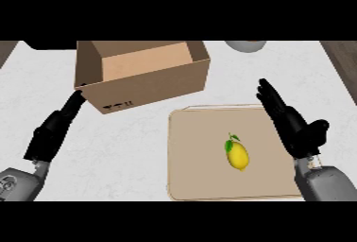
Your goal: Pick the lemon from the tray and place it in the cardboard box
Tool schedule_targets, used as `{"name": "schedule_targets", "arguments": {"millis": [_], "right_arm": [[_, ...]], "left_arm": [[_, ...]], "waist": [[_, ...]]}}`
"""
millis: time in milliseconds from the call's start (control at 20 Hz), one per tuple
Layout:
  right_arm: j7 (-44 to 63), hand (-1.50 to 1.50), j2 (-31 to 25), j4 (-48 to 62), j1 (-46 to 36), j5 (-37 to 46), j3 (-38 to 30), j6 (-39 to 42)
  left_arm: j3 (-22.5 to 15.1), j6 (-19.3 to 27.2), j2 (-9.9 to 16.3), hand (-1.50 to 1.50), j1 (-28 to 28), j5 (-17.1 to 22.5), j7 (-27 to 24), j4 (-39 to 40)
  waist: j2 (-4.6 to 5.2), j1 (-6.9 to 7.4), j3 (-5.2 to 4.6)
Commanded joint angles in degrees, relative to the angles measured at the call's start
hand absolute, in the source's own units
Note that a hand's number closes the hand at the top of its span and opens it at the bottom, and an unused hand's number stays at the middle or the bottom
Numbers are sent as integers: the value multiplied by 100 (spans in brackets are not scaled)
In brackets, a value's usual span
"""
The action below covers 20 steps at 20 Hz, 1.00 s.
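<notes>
A yellow lemon (238,155) with a green leaf lies near the middle of a beige tray (199,175) on the white counter. An open cardboard box (150,80) stands behind and to the left of the tray, its inside bare. My right hand (296,130) hovers over the tray's right edge, to the right of the lemon, with fingers straight and the thumb out; it holds nothing. My left hand (52,130) rests at the left, fingers straight, its fingertips close to the box's lower left corner.
A grey round object (245,45) shows partly at the counter's far edge, right of the box. Dark wood strips (345,61) border the counter at the far right and far left.
</notes>
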Motion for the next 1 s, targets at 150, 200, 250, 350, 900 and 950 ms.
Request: {"name": "schedule_targets", "arguments": {"millis": [150, 200, 250, 350, 900, 950], "right_arm": [[-846, -150, -131, -154, 78, -757, 17, 1500], [-1204, -150, -76, -75, 87, -866, 95, 1837], [-1277, -150, -222, -360, 180, -1057, 112, 2192], [-1513, -150, -1713, -600, -652, 1553, 422, 1666], [-6599, -150, -1193, 2658, -161, 1605, 219, 2653], [-6622, -150, -1285, 2860, -414, 1917, 201, 2304]], "left_arm": [[421, 829, 135, 0, 389, -476, 81, 381], [662, 825, 334, 0, 269, -406, 195, 505], [928, 1028, 487, 0, 370, -431, 133, 701], [601, 725, 332, 0, 461, -318, 187, 559], [805, 953, 174, 0, 520, -484, 272, 767], [851, 857, 213, 0, 331, -420, 343, 741]], "waist": [[-72, 171, 94], [-48, 208, 104], [-73, 192, 102], [-237, 374, 1], [-47, 260, 98], [-33, 289, 102]]}}
